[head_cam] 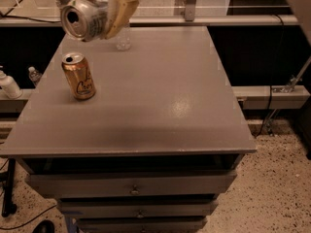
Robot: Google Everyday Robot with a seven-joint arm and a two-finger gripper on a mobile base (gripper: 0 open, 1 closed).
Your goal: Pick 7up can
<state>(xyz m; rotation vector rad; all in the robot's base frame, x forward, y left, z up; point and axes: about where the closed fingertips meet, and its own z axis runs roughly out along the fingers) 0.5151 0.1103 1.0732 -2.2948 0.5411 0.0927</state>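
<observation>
My gripper [99,6] is at the top left of the camera view, high above the grey table [160,96]. It is shut on the 7up can [82,18], which lies on its side in the air with its silver end facing the camera. The yellowish fingers [121,8] wrap the can's body, so its white and green side is mostly hidden. The can hangs clear of the table, above and behind the orange-gold can.
An orange-gold can [78,76] stands upright at the table's left side. A clear plastic water bottle [123,39] stands at the far edge, partly behind my gripper. A white bottle [8,85] sits on a shelf to the left. Drawers [133,188] are below the tabletop.
</observation>
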